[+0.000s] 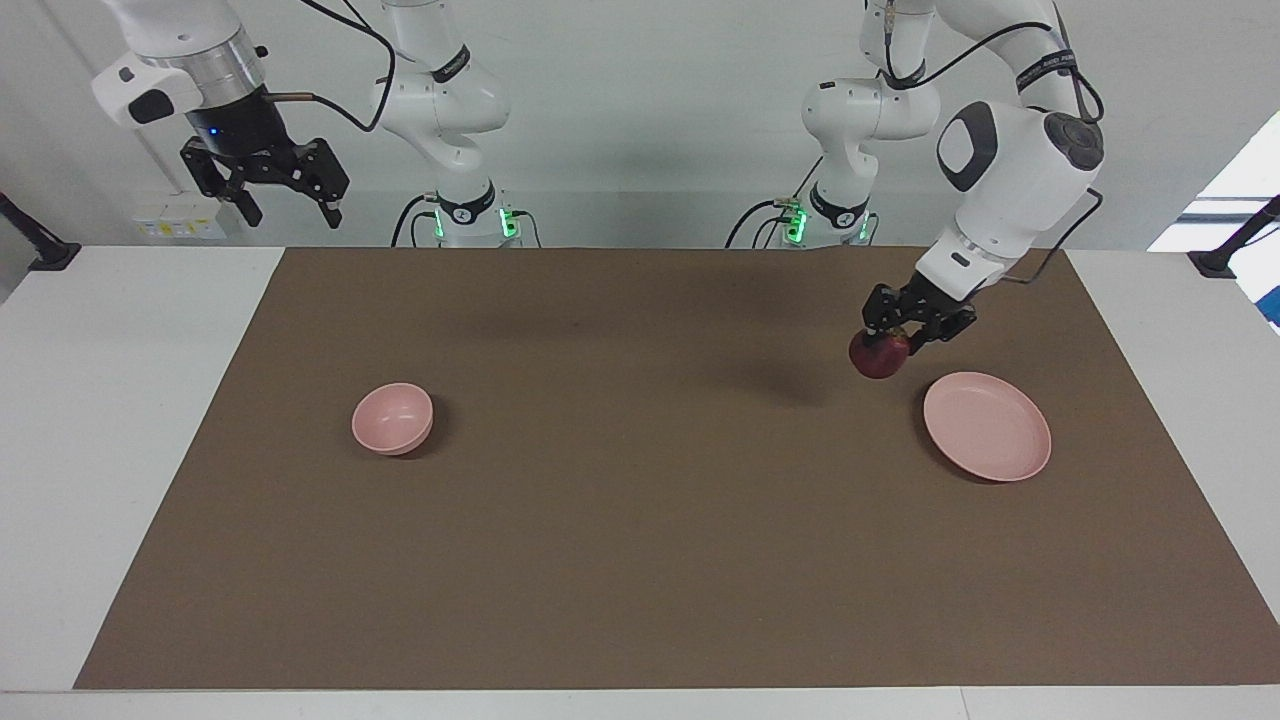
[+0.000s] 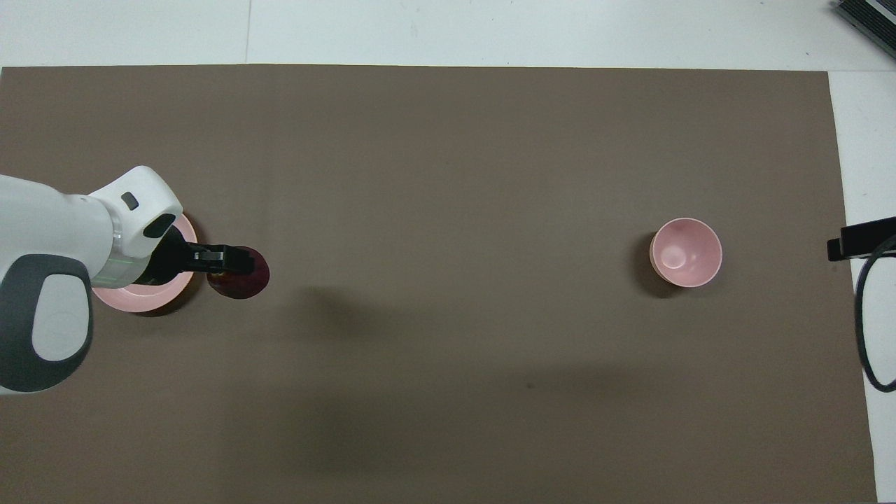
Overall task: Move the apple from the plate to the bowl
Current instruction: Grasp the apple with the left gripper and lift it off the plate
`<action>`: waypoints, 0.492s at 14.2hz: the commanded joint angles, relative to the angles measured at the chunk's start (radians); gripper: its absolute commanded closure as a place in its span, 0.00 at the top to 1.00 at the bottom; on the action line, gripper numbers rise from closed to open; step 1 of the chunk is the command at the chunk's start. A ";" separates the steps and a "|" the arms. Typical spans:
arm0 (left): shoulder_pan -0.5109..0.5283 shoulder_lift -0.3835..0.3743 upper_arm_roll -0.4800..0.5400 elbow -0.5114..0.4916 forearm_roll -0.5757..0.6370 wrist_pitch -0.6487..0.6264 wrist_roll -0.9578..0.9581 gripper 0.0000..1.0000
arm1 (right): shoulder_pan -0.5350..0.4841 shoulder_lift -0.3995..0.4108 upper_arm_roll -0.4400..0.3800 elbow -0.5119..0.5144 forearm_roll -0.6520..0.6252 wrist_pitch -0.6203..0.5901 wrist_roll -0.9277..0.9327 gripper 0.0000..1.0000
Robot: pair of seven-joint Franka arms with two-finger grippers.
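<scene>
My left gripper [image 1: 897, 338] is shut on the dark red apple [image 1: 879, 356] and holds it up in the air over the brown mat beside the plate. In the overhead view the apple [image 2: 243, 280] hangs under the left gripper [image 2: 234, 263]. The flat pale pink plate [image 1: 987, 426] lies empty at the left arm's end of the table; the arm covers most of the plate [image 2: 150, 297] from above. The small pale pink bowl [image 1: 392, 418] stands empty toward the right arm's end, and it shows in the overhead view [image 2: 685, 252]. My right gripper [image 1: 290, 208] waits open, high above the table's edge.
A brown mat [image 1: 640, 520] covers most of the white table. A black clamp arm [image 1: 1235, 245] stands at the table's edge at the left arm's end, another [image 1: 35, 245] at the right arm's end.
</scene>
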State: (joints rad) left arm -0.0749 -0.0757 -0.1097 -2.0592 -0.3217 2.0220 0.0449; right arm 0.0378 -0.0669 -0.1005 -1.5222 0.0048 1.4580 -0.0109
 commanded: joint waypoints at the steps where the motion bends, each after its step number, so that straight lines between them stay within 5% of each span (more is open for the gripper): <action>1: -0.005 -0.013 -0.047 -0.007 -0.112 0.004 -0.040 0.00 | -0.001 -0.024 0.007 -0.073 0.042 0.062 0.046 1.00; 7: -0.005 -0.012 -0.123 -0.004 -0.500 0.089 -0.042 0.00 | 0.059 0.005 0.015 -0.131 0.220 0.174 0.414 1.00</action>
State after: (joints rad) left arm -0.0752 -0.0756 -0.2196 -2.0589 -0.7243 2.0765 0.0166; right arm 0.0850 -0.0607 -0.0907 -1.6247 0.1522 1.5979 0.2872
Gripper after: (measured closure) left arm 0.326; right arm 0.000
